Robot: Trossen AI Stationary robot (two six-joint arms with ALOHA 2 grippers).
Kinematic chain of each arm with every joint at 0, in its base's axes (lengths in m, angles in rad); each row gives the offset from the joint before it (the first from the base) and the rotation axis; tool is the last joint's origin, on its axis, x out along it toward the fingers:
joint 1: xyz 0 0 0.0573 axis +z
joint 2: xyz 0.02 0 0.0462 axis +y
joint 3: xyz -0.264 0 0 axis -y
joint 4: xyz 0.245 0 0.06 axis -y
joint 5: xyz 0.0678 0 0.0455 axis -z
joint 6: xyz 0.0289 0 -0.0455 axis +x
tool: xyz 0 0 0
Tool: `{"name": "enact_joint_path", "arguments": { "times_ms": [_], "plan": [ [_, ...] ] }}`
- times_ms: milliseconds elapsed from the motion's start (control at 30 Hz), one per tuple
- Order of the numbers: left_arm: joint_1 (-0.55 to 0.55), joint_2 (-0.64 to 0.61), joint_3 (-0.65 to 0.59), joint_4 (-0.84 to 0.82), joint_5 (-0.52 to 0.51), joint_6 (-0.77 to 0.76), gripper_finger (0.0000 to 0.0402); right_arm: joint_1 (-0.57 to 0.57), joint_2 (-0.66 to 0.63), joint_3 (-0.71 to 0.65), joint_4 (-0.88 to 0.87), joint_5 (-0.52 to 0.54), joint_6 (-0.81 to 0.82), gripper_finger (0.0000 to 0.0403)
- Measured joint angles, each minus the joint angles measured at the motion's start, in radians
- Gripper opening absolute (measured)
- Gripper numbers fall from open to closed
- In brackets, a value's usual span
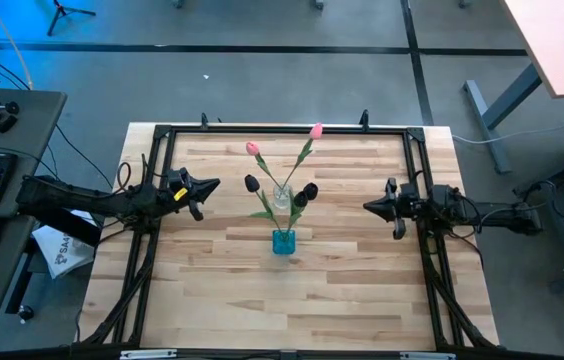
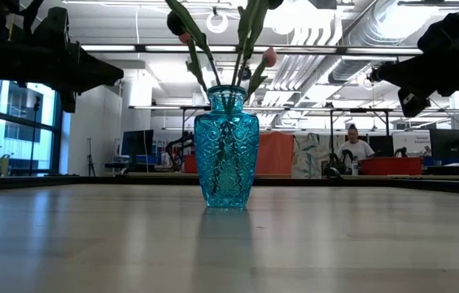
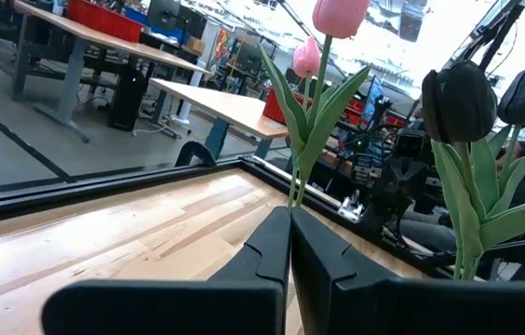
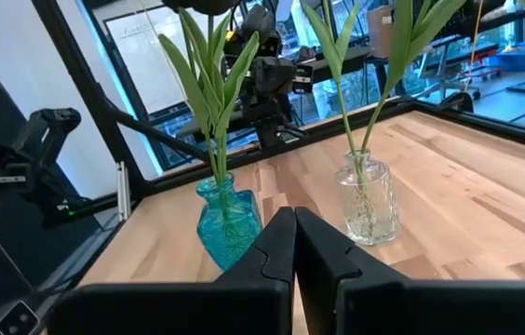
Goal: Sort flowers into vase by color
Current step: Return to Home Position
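Blue vase (image 1: 283,241): three black tulips (image 1: 309,191). Clear vase (image 1: 282,198): two pink tulips (image 1: 253,149). Left gripper (image 1: 214,184), right gripper (image 1: 368,207): fingers pressed together, empty, flanking vases.

My dark six-joint left arm (image 1: 92,200) reaches in level from my left, and its two-finger left gripper (image 1: 210,186) points inward with fingers pressed together. My matching right arm (image 1: 482,215) mirrors it opposite, its right gripper (image 1: 372,207) closed too.
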Motion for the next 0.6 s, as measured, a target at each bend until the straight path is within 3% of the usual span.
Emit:
{"name": "enact_joint_path", "arguments": {
  "times_ms": [600],
  "plan": [
    [0.0,0.0,0.0,0.0,0.0,0.0,0.0001,0.0,0.0,0.0,-0.001,0.001,0.02,0.0]
  ]
}}
